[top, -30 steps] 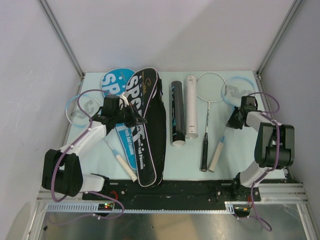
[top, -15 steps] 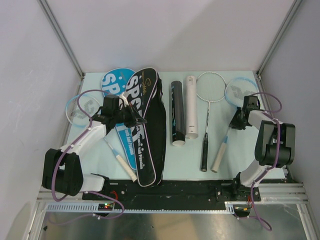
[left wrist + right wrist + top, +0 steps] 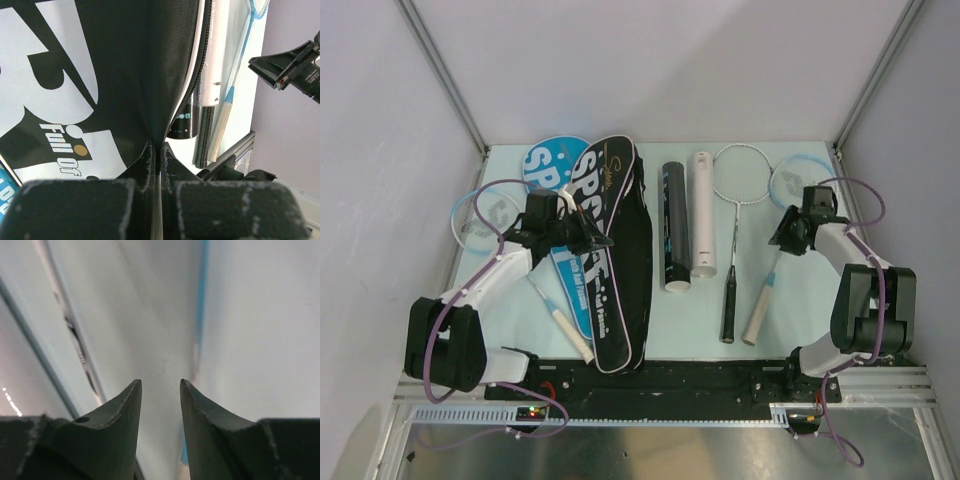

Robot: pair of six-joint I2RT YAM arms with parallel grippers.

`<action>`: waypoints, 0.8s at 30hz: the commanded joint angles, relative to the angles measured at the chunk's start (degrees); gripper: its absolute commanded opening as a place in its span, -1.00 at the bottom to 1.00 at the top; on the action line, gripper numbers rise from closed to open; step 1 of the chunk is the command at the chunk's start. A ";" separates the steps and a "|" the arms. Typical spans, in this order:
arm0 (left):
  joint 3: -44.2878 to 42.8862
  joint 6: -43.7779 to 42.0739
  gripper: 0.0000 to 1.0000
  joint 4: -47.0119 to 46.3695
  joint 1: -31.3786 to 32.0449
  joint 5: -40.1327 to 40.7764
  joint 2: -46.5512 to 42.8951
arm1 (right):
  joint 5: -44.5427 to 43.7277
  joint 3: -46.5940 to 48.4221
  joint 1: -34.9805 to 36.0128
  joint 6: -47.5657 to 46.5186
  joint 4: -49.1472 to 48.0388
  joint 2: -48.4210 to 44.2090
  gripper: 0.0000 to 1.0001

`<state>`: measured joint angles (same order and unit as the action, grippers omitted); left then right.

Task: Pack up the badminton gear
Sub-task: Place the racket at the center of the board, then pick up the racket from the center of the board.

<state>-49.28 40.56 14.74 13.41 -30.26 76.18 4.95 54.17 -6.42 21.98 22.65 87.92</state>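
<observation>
My left gripper (image 3: pixel 603 241) is shut on a fold of the black "SPORT" cover (image 3: pixel 615 280); in the left wrist view the fabric (image 3: pixel 150 75) rises into the closed jaws of this gripper (image 3: pixel 158 151). A blue cover (image 3: pixel 548 165) lies under it. My right gripper (image 3: pixel 782 240) stands open just above the thin shaft (image 3: pixel 202 290) of the blue-rimmed racket (image 3: pixel 761 305); nothing is held between the jaws of this gripper (image 3: pixel 160 385). A black tube (image 3: pixel 675 225) and a white tube (image 3: pixel 702 215) lie side by side mid-table. A black-handled racket (image 3: pixel 729 300) lies beside them.
Another racket with a white handle (image 3: pixel 567 337) lies at the left, its head (image 3: pixel 480 215) near the left wall. The metal frame posts (image 3: pixel 445 80) and side walls close in the table. The right arm's elbow (image 3: pixel 872 300) stands by the right edge.
The right gripper has opened and let go of the blue-rimmed racket's shaft, shifting slightly left. That racket's handle slid a little right. The left gripper stays shut on the black cover.
</observation>
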 commanded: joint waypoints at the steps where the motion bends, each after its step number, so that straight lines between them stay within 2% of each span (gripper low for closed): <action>1: -1.95 0.49 -1.00 -1.33 -0.69 -1.31 -0.58 | 0.83 1.59 4.25 3.26 -3.59 -1.42 -0.16; 5: -1.77 0.49 -1.00 -1.38 -0.74 -1.31 -0.58 | -0.36 2.73 8.21 4.81 -7.68 1.04 -0.16; 11: -1.80 0.49 -1.00 -1.37 -0.68 -1.46 -0.51 | -3.19 8.08 13.89 5.05 -8.32 10.06 -0.16; 18: -2.02 0.49 -1.00 -1.35 -0.90 -1.73 -0.42 | -5.97 14.27 17.20 6.16 -3.40 18.37 -0.17; 21: -1.98 0.68 -1.00 -1.38 -0.92 -1.77 -0.08 | -7.02 16.36 17.57 6.14 -0.82 21.05 -0.25; 24: -2.16 0.85 -0.99 -1.35 -0.91 -2.08 0.20 | -7.46 16.94 17.80 5.80 -0.77 21.62 -0.50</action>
<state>-49.28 40.56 14.76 13.19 -30.44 76.23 0.01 68.77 11.03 27.40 19.86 108.07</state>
